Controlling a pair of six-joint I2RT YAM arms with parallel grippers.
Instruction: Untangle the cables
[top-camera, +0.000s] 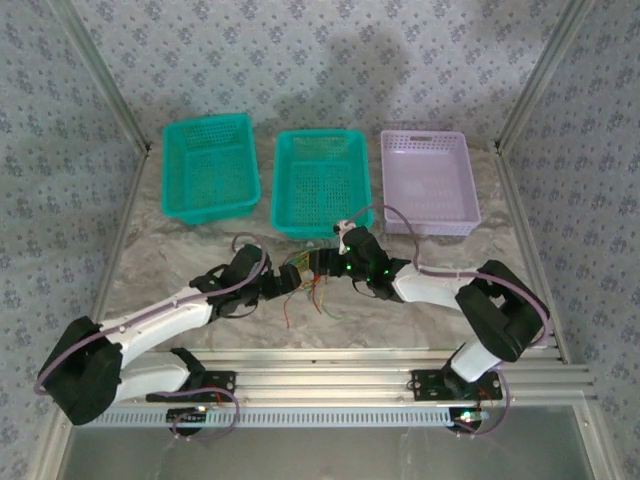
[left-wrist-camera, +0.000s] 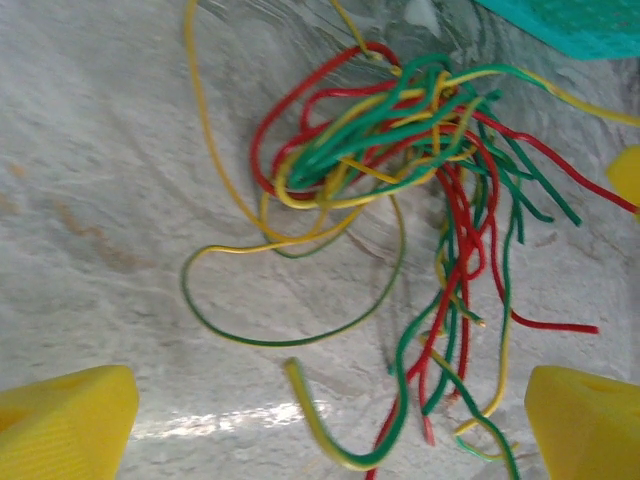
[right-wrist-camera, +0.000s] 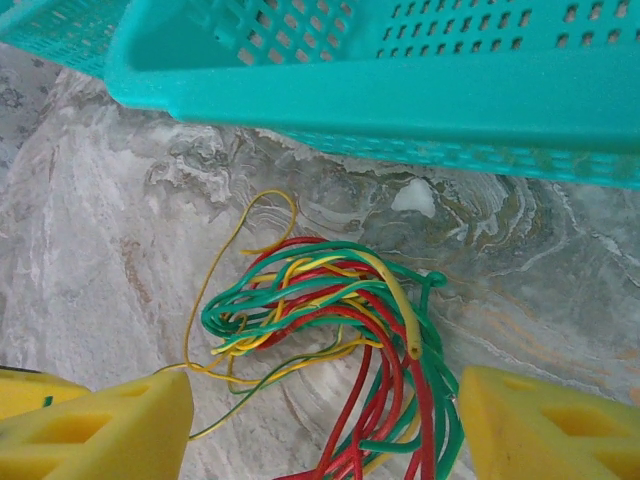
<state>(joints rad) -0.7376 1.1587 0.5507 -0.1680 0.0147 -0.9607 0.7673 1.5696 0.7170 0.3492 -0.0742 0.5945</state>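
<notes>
Red, green and yellow cables (left-wrist-camera: 400, 150) lie bunched on the table (left-wrist-camera: 100, 200), soft and light; my left gripper (left-wrist-camera: 325, 420) and right gripper (right-wrist-camera: 322, 428) are spread, so I'd grab a loose end (left-wrist-camera: 300, 380).

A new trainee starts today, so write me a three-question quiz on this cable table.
1. True or false: the tangle of thin red, green and yellow cables lies inside a basket.
2. What colour is the rightmost perforated plastic basket?
3. The yellow-fingered left gripper is: A open; B shut on a cable; C shut, empty.
Key: 1 false, it lies on the marble-patterned table; 2 lavender; 3 A.
</notes>
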